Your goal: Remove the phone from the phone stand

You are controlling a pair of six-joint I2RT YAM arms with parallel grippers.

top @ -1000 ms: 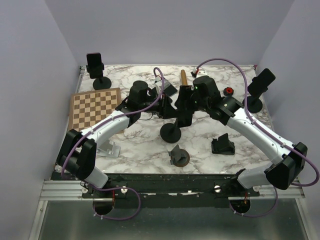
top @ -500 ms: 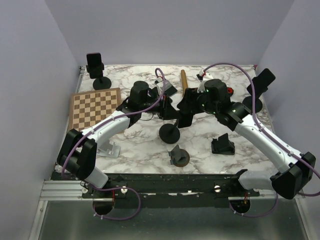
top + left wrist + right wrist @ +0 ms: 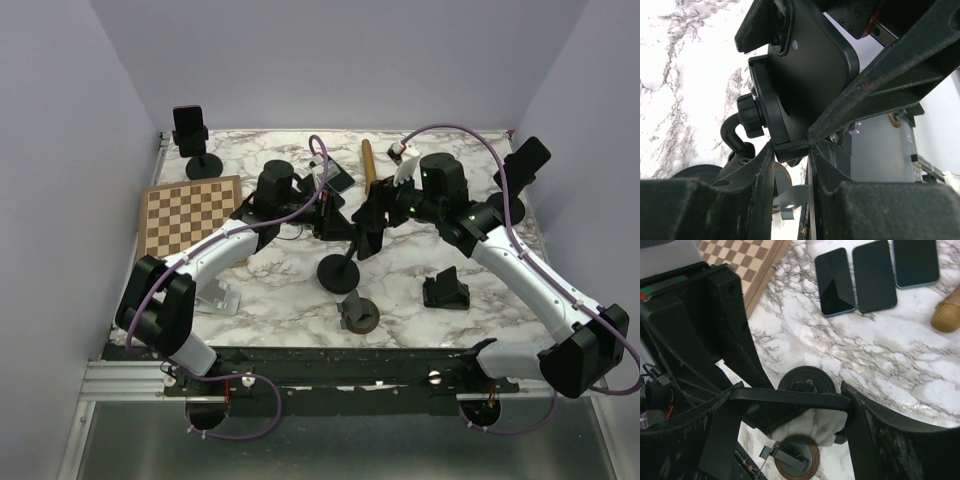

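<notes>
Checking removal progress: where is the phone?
Centre of the top view: the phone is in the right gripper, against the phone stand that the left gripper pinches.

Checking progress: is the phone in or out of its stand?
In: the phone lies against the stand, its lower edge seated in the bottom clip.

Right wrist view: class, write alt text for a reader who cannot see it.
The right gripper clasps a dark phone edge-on between its two black fingers, above the round base of the phone stand on a marble table. Three more phones lie flat side by side beyond, with a chessboard corner at upper left.
</notes>
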